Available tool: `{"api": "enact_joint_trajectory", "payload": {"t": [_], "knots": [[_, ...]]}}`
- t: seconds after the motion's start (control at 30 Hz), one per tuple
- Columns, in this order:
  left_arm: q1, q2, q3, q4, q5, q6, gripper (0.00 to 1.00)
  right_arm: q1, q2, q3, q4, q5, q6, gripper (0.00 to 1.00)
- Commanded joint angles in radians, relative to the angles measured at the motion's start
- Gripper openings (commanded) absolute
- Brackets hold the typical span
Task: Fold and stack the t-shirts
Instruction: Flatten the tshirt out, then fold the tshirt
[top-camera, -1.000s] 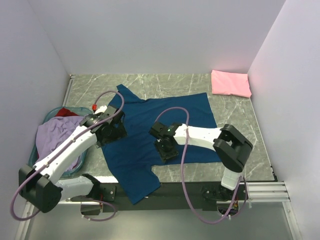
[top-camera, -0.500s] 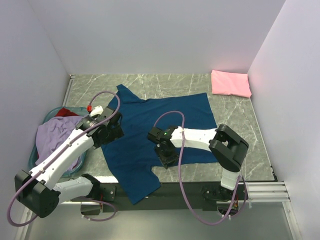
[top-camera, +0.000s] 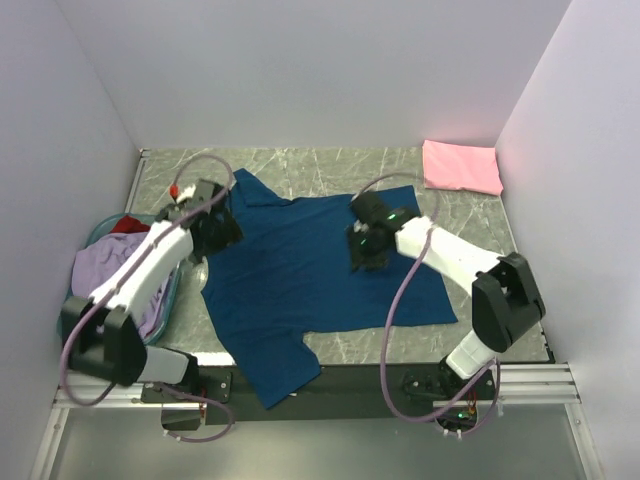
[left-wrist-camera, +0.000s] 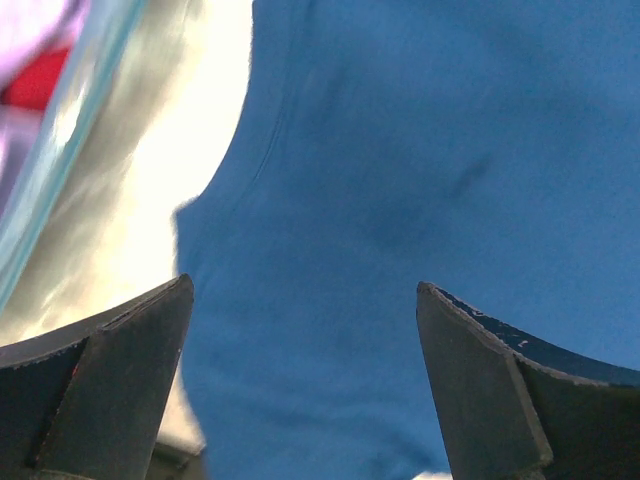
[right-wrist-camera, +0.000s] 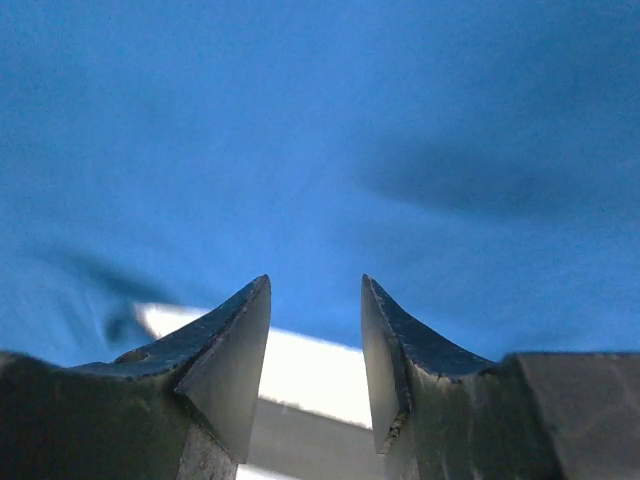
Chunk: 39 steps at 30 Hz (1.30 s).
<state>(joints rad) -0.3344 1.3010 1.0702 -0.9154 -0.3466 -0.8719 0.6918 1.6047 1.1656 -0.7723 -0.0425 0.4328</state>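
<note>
- On the grey table (top-camera: 330, 165), the navy t-shirt (top-camera: 300, 285) lies spread nearly flat, with one part draped over the near edge.
- The left gripper (top-camera: 218, 232) hovers over the shirt's left edge with its jaws wide and empty. The right gripper (top-camera: 363, 250) hangs over the shirt's right half, jaws partly apart and nothing between them.
- The step in hand looks like taking hold for the first fold. Each gripper should pinch the cloth at an edge, at matching points. Both should lift together and keep the cloth taut so the crease runs straight.
- The draped part probably needs drawing onto the table first, or it will drag the fold crooked.
- The pink t-shirt (top-camera: 462, 166) lies folded in the far right corner, well apart.
- The teal basket (top-camera: 97, 231) holds the lavender t-shirt (top-camera: 115, 270) and the red t-shirt (top-camera: 128, 224). Its rim sits just beside the left gripper and could catch it.
</note>
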Motion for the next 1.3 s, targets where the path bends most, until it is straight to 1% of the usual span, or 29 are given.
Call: {"api": "enact_joint_trajectory", "payload": {"t": [0.0, 0.03, 0.07, 0.17, 0.2, 0.23, 0.27, 0.3, 0.33, 0.37, 0.4, 0.43, 0.47, 0.53, 0.57, 0.7, 0.9, 1.03, 1.27], "knots": [[0.11, 0.105, 0.138, 0.209, 0.115, 0.086, 0.98, -0.147, -0.052, 0.06, 0.085, 0.021, -0.028, 0.49], [0.156, 0.179, 0.164, 0.232, 0.139, 0.097, 0.97, -0.179, -0.054, 0.075, 0.106, 0.021, -0.025, 0.49], [0.178, 0.216, 0.225, 0.256, 0.188, 0.1, 0.96, -0.23, -0.054, 0.081, 0.14, 0.02, -0.02, 0.48], [0.233, 0.38, 0.381, 0.308, 0.234, 0.12, 0.88, -0.313, -0.055, 0.098, 0.204, -0.01, -0.006, 0.48], [0.242, 0.421, 0.42, 0.315, 0.242, 0.125, 0.87, -0.325, -0.057, 0.095, 0.223, -0.022, -0.005, 0.48], [0.262, 0.498, 0.497, 0.334, 0.248, 0.135, 0.85, -0.336, -0.06, 0.085, 0.238, -0.029, -0.003, 0.48], [0.271, 0.535, 0.532, 0.345, 0.276, 0.14, 0.81, -0.353, -0.06, 0.077, 0.27, -0.04, 0.0, 0.47], [0.279, 0.572, 0.568, 0.357, 0.29, 0.143, 0.8, -0.356, -0.061, 0.057, 0.287, -0.051, 0.001, 0.47], [0.296, 0.646, 0.635, 0.375, 0.307, 0.149, 0.79, -0.359, -0.061, 0.048, 0.301, -0.062, 0.003, 0.47], [0.304, 0.684, 0.67, 0.383, 0.337, 0.152, 0.75, -0.36, -0.057, 0.039, 0.324, -0.071, 0.003, 0.47], [0.31, 0.719, 0.704, 0.388, 0.337, 0.154, 0.73, -0.364, -0.054, 0.02, 0.333, -0.079, 0.004, 0.47], [0.316, 0.781, 0.767, 0.395, 0.353, 0.163, 0.69, -0.364, -0.049, 0.014, 0.341, -0.098, 0.003, 0.47], [0.316, 0.806, 0.793, 0.423, 0.357, 0.172, 0.64, -0.364, -0.046, 0.008, 0.353, -0.108, 0.007, 0.47], [0.316, 0.857, 0.826, 0.473, 0.36, 0.194, 0.59, -0.364, -0.04, -0.014, 0.364, -0.125, 0.009, 0.47], [0.316, 0.872, 0.832, 0.513, 0.36, 0.2, 0.54, -0.364, -0.038, -0.02, 0.373, -0.138, 0.011, 0.47], [0.316, 0.966, 0.884, 0.558, 0.353, 0.25, 0.54, -0.364, -0.04, -0.049, 0.387, -0.157, 0.012, 0.47], [0.317, 1.07, 0.951, 0.584, 0.362, 0.277, 0.55, -0.364, -0.046, -0.081, 0.401, -0.177, 0.011, 0.47], [0.317, 1.11, 0.965, 0.599, 0.363, 0.278, 0.54, -0.362, -0.049, -0.095, 0.404, -0.18, 0.006, 0.47], [0.319, 1.181, 1.014, 0.596, 0.414, 0.263, 0.51, -0.364, -0.054, -0.112, 0.409, -0.183, 0.007, 0.47]]}}
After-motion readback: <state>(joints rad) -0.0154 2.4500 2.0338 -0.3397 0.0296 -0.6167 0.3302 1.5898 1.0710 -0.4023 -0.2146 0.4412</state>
